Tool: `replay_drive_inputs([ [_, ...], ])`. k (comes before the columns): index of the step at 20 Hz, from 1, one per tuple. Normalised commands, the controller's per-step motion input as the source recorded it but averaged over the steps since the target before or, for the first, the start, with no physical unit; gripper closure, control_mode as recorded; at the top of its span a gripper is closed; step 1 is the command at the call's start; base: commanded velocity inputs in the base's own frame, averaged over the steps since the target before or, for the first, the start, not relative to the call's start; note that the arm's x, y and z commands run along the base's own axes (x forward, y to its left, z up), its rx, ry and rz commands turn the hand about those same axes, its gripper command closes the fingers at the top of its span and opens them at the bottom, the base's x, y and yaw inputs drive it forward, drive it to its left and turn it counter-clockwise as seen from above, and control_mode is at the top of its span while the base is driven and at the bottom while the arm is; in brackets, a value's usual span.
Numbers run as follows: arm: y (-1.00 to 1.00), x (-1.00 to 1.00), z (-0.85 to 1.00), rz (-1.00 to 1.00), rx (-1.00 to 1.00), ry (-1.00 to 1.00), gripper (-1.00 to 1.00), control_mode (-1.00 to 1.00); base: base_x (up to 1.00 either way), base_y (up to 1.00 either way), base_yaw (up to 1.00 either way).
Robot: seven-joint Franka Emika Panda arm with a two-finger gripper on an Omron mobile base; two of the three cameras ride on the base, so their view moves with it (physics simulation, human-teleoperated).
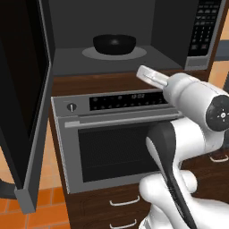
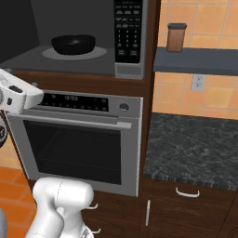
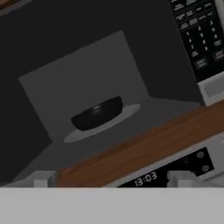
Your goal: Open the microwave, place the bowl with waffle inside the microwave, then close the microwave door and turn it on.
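On turntable inside microwave (image 1: 67,40): bowl (image 1: 114,44); right base view adds jar (image 2: 176,37) on shelf.

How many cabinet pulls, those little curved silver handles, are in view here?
4 at least: two drawer pulls under the oven, one drawer pull and an upright one beneath the stone counter. More may be hidden.

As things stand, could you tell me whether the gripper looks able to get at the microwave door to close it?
Probably yes: the microwave door stands swung wide open at the left, nothing lies between it and the arm, and the bowl sits well inside on the turntable.
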Motion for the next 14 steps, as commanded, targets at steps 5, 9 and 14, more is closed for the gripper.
replay_drive_inputs([
  [5,0.29,-0.74,0.17,-0.18,-0.36,0.22,-1.0,-1.0,0.0,0.0,0.0],
  [9,0.0,-0.03,0.0,0.0,0.0,0.02,-1.0,-1.0,0.0,0.0,0.0],
  [14,0.0,-0.23,0.02,0.01,0.01,-0.06,-1.0,-1.0,0.0,0.0,0.0],
])
